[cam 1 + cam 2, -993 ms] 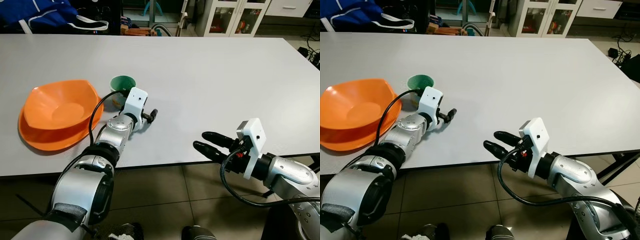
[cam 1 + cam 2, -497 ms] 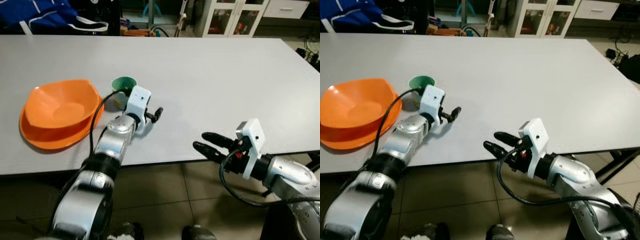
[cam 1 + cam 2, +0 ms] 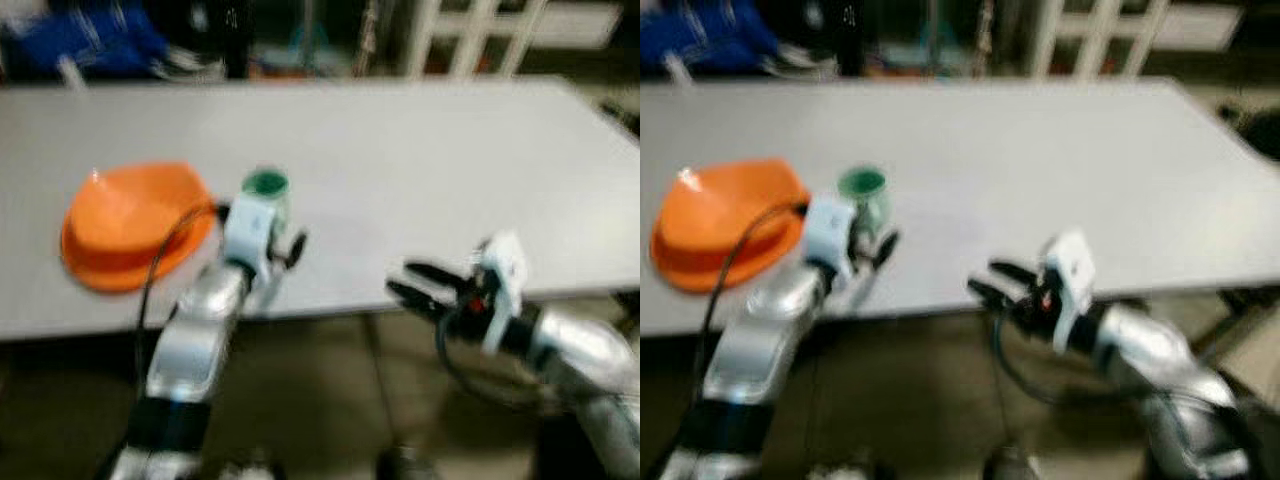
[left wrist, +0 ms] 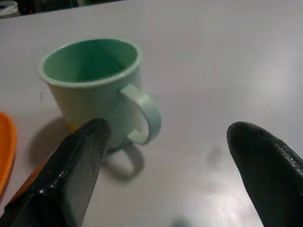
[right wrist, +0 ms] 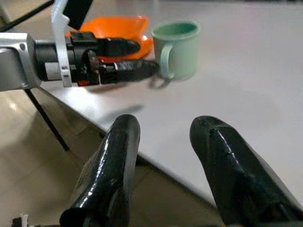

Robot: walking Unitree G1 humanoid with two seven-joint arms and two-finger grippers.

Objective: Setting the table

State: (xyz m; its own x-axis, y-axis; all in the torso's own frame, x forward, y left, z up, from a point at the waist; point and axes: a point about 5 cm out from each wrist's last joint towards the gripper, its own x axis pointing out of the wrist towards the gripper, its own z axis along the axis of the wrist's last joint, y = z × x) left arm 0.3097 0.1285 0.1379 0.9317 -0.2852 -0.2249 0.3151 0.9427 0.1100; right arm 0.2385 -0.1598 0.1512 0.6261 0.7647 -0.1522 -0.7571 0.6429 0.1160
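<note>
Big pale grey worktop (image 3: 420, 170), with a stacked orange plastic bowl (image 3: 125, 225) near its front edge. Right beside that bowl stands a small green plastic mug (image 4: 97, 87), upright. Left hand (image 4: 165, 175) is spread just short of the mug; I'd straddle the body, not the handle. Right hand (image 5: 165, 165), spread, hangs off the worktop's front edge.

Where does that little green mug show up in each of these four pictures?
Left eye view: green mug on the table, just beyond the left pincer.
Right eye view: same spot.
Left wrist view: close up, handle to the right.
Right wrist view: far across the table.
Shared landmark: the orange bowl beside it.
</note>
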